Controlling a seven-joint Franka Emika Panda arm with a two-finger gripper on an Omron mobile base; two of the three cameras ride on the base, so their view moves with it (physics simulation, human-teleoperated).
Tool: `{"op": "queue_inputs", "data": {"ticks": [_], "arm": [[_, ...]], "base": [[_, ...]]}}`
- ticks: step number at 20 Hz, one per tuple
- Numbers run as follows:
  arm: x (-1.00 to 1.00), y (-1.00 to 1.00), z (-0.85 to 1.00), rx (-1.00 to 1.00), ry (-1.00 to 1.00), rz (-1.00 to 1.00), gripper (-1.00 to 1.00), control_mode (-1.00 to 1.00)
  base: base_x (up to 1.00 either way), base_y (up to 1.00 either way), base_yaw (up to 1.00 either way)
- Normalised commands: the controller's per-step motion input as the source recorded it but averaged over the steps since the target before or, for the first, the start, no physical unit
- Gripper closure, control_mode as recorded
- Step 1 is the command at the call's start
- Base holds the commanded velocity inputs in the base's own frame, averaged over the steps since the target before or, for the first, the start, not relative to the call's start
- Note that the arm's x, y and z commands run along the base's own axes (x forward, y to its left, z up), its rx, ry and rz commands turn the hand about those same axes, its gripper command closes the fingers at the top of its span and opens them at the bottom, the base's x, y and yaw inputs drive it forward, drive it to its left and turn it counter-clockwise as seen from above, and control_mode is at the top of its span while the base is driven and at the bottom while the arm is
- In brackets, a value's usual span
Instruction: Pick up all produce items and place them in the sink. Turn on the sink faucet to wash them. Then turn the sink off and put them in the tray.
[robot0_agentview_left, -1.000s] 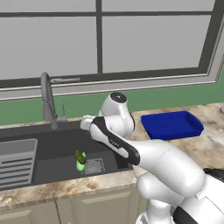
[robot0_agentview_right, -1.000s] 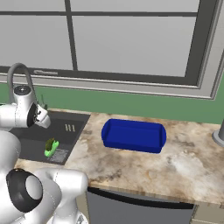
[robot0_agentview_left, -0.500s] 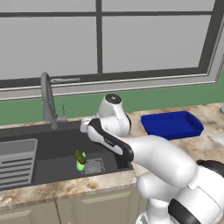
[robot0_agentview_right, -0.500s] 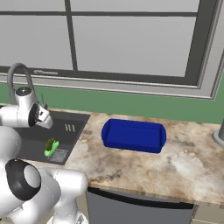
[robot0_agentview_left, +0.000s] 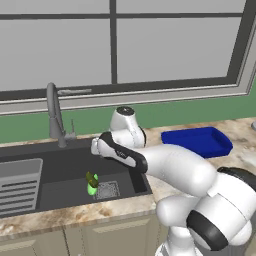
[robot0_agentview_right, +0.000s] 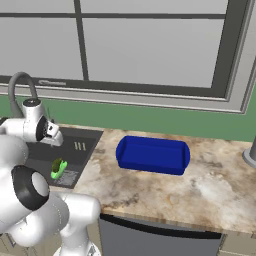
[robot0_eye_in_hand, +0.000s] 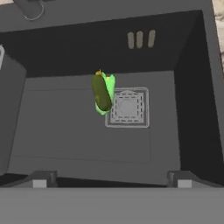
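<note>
Inside the sink (robot0_eye_in_hand: 65, 131), both produce items (robot0_eye_in_hand: 102, 92) touch the drain grate's (robot0_eye_in_hand: 127, 107) edge; gripper (robot0_eye_in_hand: 111, 180) wide above.

The white arm reaches forward and to the left from its base, elbow bent, wrist angled downward, and the end effector (robot0_eye_in_hand: 112, 178) hangs empty with its two dark fingertips spread wide apart.

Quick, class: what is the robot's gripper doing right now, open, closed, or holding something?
Gripper: open and holding nothing, above the sink, where both vegetables lie.
</note>
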Motion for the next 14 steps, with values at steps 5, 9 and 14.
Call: {"op": "queue_inputs", "data": {"ticks": [5, 9, 14], "arm": [[0.17, 0.09, -0.23, -0.04, 0.03, 0.07, -1.0, -1.0], [0.23, 0.13, -0.24, -0.04, 0.02, 0.02, -1.0, -1.0], [0.19, 0.2, -0.24, -0.04, 0.03, 0.0, -1.0, -1.0]], "base": [[0.0, 0.0, 0.0], [0.0, 0.0, 0.0], [0.0, 0.0, 0.0]]}}
